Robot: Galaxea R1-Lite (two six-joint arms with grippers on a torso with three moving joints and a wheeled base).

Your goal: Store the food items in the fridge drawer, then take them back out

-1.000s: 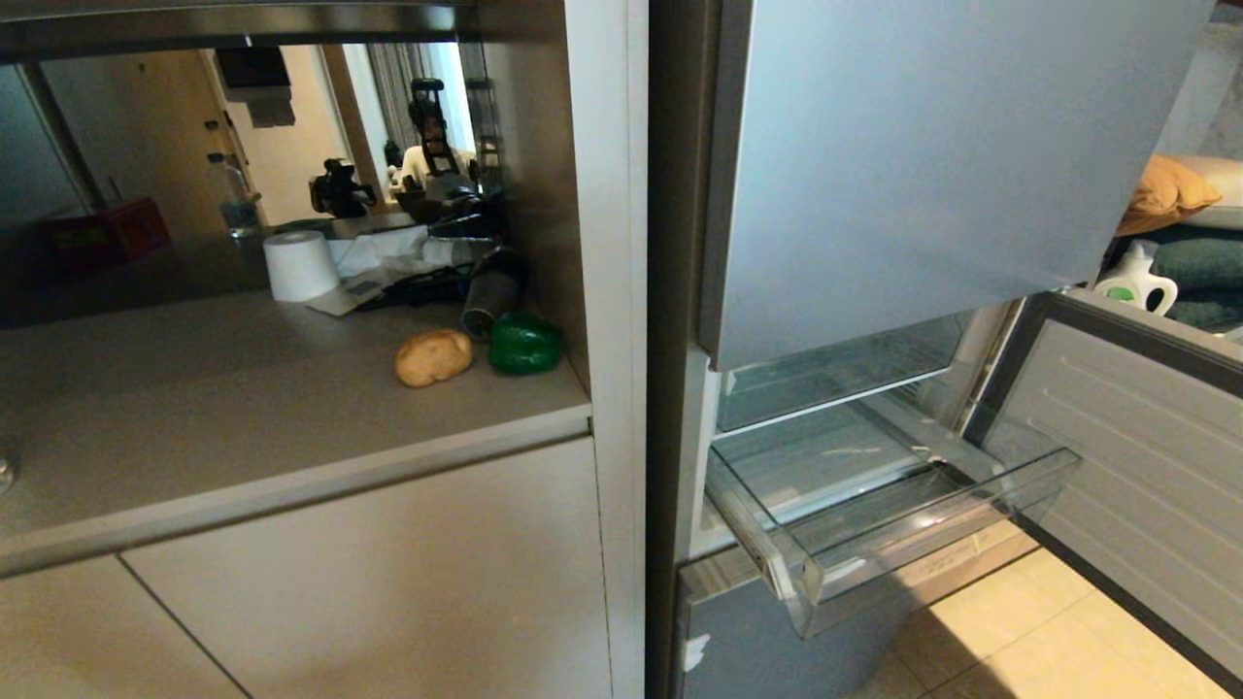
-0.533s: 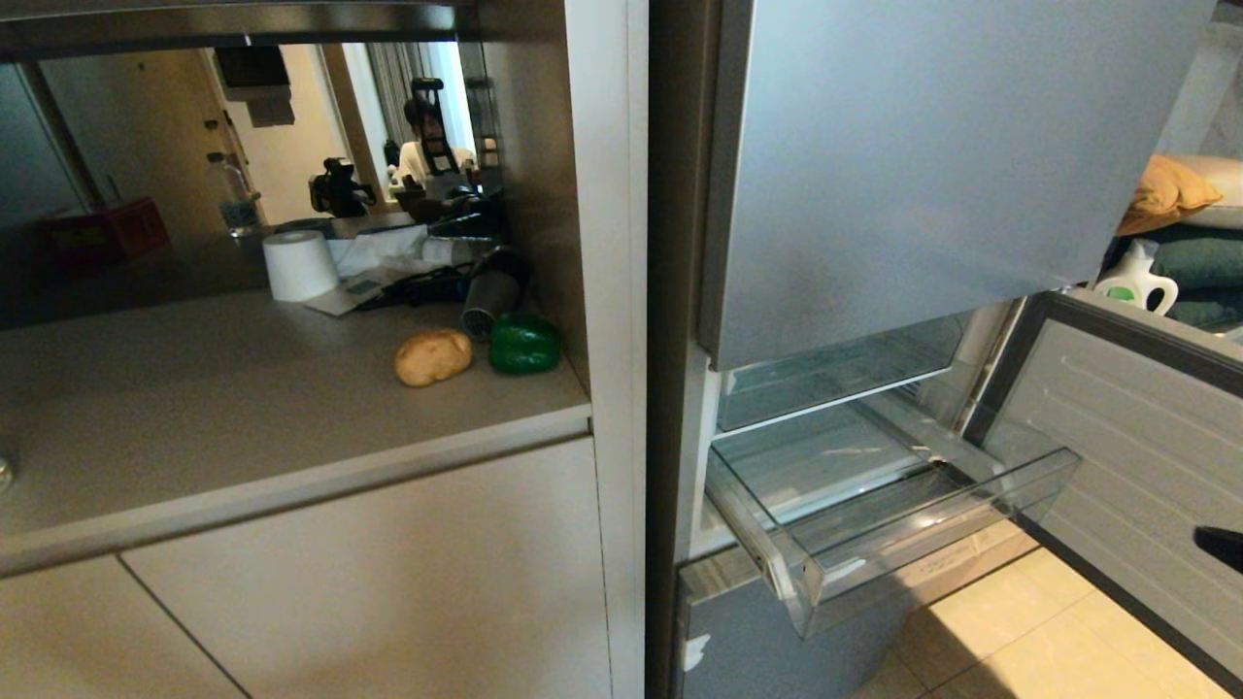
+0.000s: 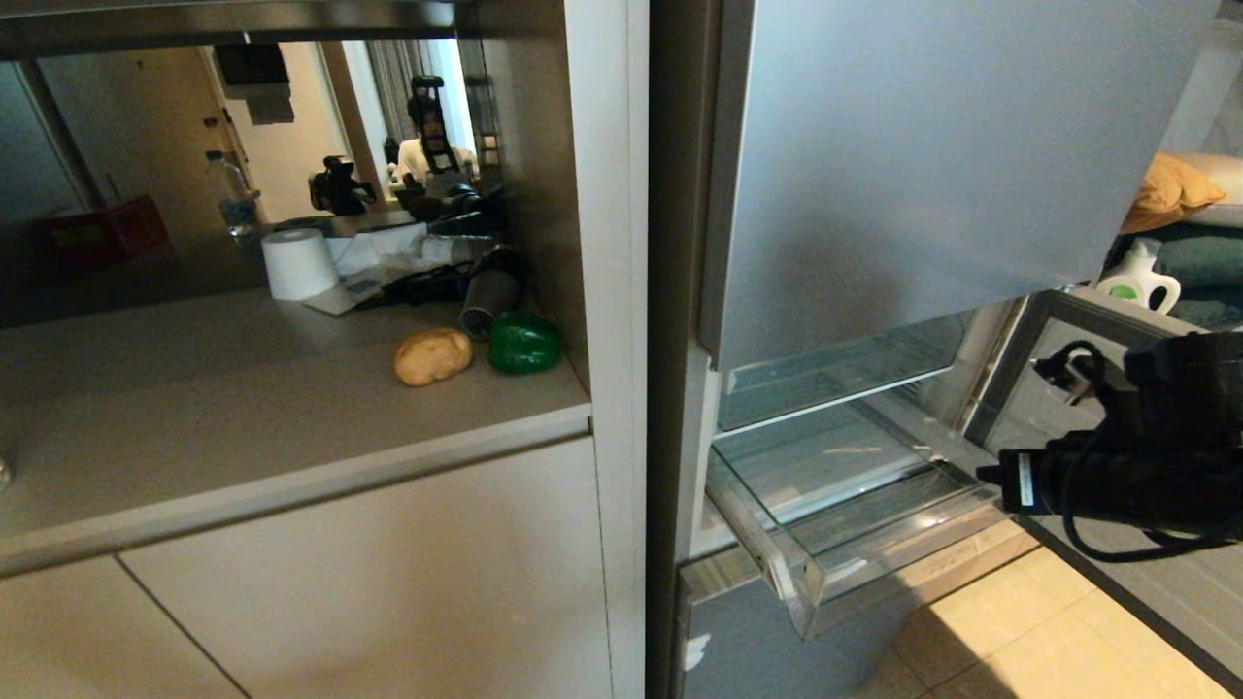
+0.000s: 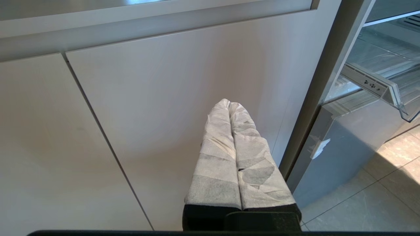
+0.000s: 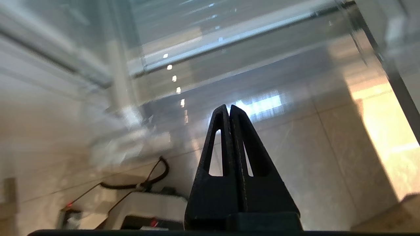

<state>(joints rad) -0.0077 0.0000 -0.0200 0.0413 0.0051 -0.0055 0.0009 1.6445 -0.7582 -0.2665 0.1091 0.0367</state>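
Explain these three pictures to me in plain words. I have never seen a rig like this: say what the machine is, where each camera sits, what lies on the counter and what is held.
This is a wheeled robot with two arms, each ending in a two-fingered gripper. One picture comes from a camera on its head. There, a potato and a green bell pepper lie side by side on the counter, with a paper roll behind. To the right, the fridge drawer stands pulled out and looks empty. The other two pictures come from wrist cameras. The left gripper, fingers wrapped in pale tape, is shut before a cabinet door. The right gripper is shut too. Neither holds anything.
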